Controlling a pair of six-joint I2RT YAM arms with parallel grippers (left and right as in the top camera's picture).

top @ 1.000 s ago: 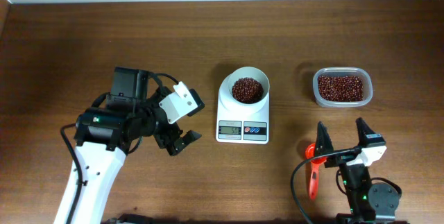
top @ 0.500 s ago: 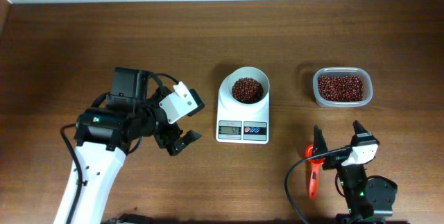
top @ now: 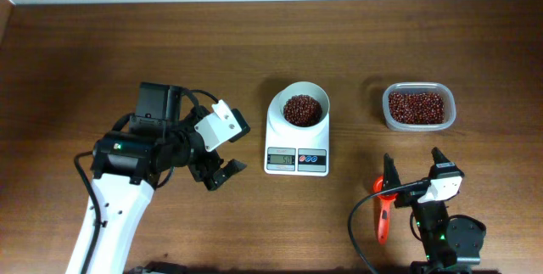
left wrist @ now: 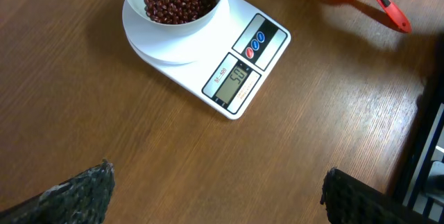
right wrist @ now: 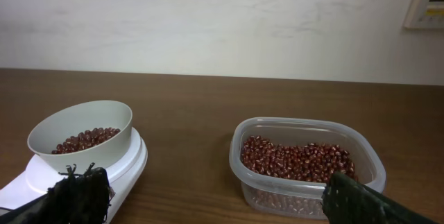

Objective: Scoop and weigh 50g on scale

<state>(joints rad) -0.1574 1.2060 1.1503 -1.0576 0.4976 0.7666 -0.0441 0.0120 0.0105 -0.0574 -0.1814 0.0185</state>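
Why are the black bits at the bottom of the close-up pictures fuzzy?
Left wrist view: the left gripper's fingers are too near the lens, so blurry; the scale is sharp. Right wrist view: right gripper's fingers blur likewise, the bean tub is crisp. Overhead view: evenly focused.

We see a left arm (top: 106, 219) with a white lower link, black joint housings, a small green light (top: 117, 147) and looping black cables (top: 197, 96). A white block (top: 219, 123) sits at its wrist. The right arm (top: 450, 240) is black, with a white wrist block (top: 441, 187) and a thin black cable (top: 356, 223). The left gripper (top: 221, 174) and right gripper (top: 414, 172) have dark, rough-textured pads (left wrist: 80, 189).
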